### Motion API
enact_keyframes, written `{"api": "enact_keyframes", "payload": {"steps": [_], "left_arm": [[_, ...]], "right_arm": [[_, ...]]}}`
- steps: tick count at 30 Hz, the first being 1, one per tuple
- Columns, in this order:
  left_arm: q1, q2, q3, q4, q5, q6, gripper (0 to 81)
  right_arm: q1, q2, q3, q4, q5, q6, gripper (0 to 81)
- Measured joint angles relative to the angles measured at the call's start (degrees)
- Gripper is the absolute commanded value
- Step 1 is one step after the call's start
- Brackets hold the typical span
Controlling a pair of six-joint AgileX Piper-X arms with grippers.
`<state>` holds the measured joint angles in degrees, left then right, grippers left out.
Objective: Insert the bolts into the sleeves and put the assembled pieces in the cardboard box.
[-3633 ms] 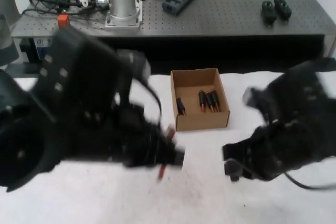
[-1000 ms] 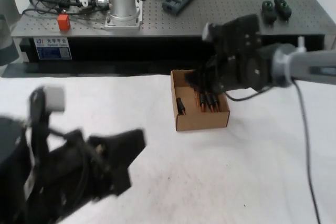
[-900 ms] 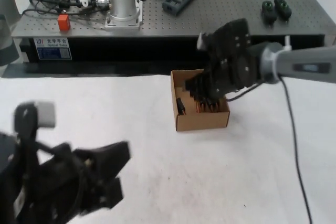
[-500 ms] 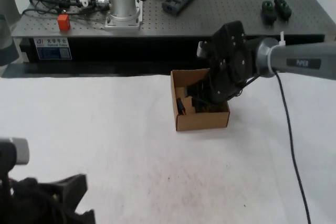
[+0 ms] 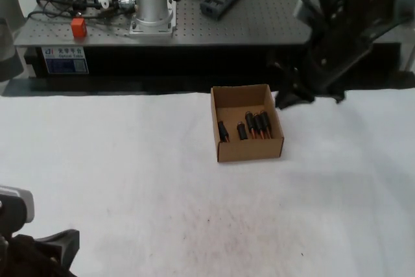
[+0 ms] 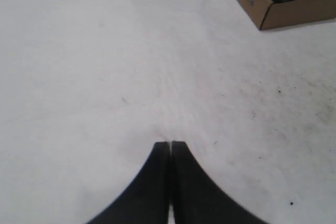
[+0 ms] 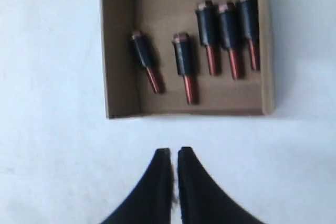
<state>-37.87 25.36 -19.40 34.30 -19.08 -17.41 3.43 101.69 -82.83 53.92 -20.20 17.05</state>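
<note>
**Left.** My left hand [image 6: 170, 151] is low over the white desk [image 6: 105, 66]. Its fingers are pressed together tip to tip and hold nothing. In the high view the left arm [image 5: 32, 254] is a dark shape cut off by the near left corner.

**Centre.** The box [image 5: 224, 150] stands open-topped on the desk, well apart from the left hand. Five pieces [image 7: 182, 56] lie inside, each a black sleeve with a copper-coloured bolt end sticking out. In the high view, one lies by the left wall, one is near it, and three are close together by the right wall. I cannot tell whether those three touch. In the left wrist view the box is cut off at the frame edge and its wall hides most of the pieces.

**Right.** My right hand [image 7: 173, 156] is raised over the desk near the box. A thin slit shows between its fingers, and they hold nothing. In the high view the right arm [image 5: 343, 24] is blurred, and its fingertips are hard to make out.
</note>
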Motion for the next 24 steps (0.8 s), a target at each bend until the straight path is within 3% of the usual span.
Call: {"api": "enact_keyframes", "payload": {"steps": [8,18,24], "left_arm": [[0.0,-7.61,0.0,2.14,-0.32,0.0,0.6],[0.0,-17.52,0.0,5.4,-0.3,-0.27,0.6],[0.0,-17.54,0.0,5.93,0.41,-0.59,0.6]], "right_arm": [[-0.07,-1.85,4.54,12.71,-4.1,-0.77,4.5],[-0.46,-22.48,32.04,10.7,-4.34,-2.97,4.5],[-0.05,-42.26,48.53,-0.73,-3.88,-1.87,4.5]]}}
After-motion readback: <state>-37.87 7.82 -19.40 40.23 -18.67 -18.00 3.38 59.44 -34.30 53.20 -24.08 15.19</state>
